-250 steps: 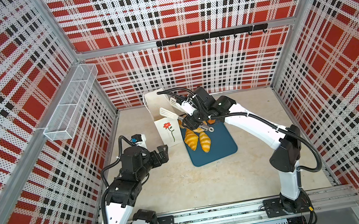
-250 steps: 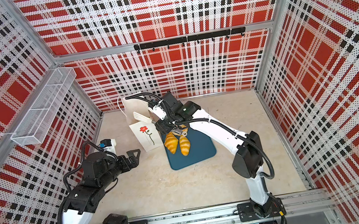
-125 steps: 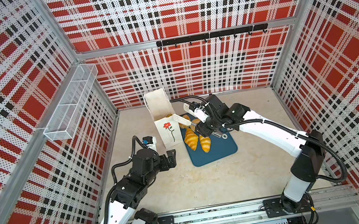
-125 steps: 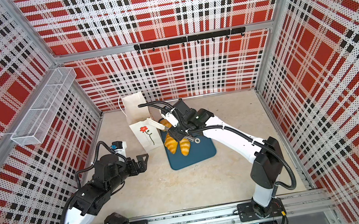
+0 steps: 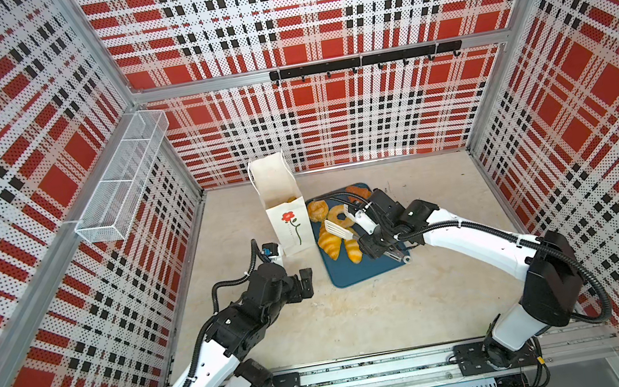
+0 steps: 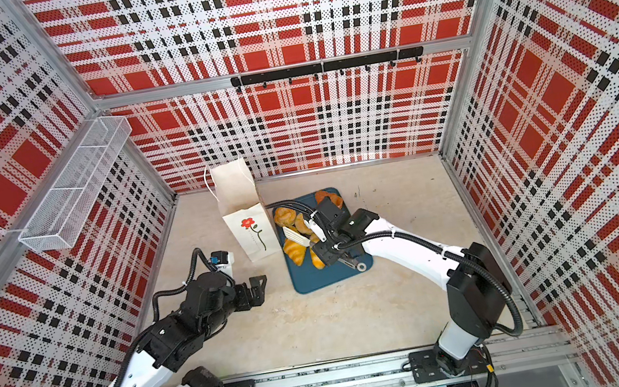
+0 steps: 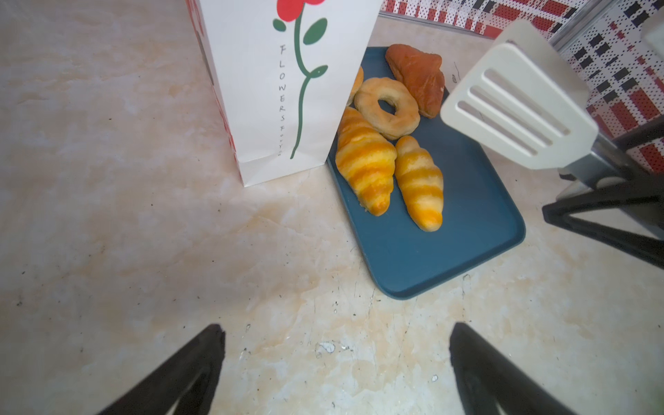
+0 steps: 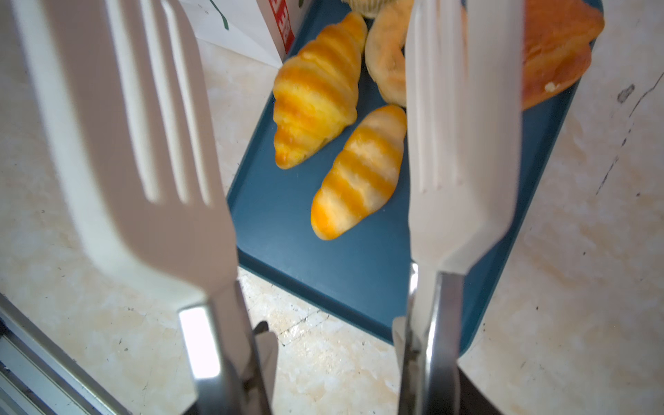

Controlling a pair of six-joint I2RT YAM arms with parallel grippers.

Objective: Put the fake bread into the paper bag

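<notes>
The white paper bag (image 5: 286, 223) (image 6: 250, 233) (image 7: 280, 90) with its red flower stands upright, mouth open, beside a blue tray (image 5: 362, 274) (image 7: 431, 258) (image 8: 323, 258). A scrap of golden bread (image 5: 292, 199) shows inside the mouth. On the tray lie two striped croissants (image 5: 330, 241) (image 7: 364, 161) (image 8: 316, 90), a ring doughnut (image 5: 338, 215) (image 7: 388, 107), a round bun (image 5: 317, 210) and a darker brown piece (image 5: 358, 192) (image 7: 416, 75). My right gripper (image 5: 372, 240) (image 8: 332, 334) holds white slotted tongs (image 5: 338, 228) (image 7: 517, 107) (image 8: 125, 125), which hang apart and empty above the croissants. My left gripper (image 5: 307, 283) (image 7: 336, 330) is open, raised over the table in front of the bag.
A wire basket (image 5: 121, 182) hangs on the left wall and a black hook rail (image 5: 362, 61) on the back wall. The bag's side touches the tray's left edge. Beige tabletop (image 5: 360, 312) stretches between the tray and the front rail.
The right arm has drawn the tongs back from the bag's mouth to above the tray. The left gripper has slid forward and right, staying open.
</notes>
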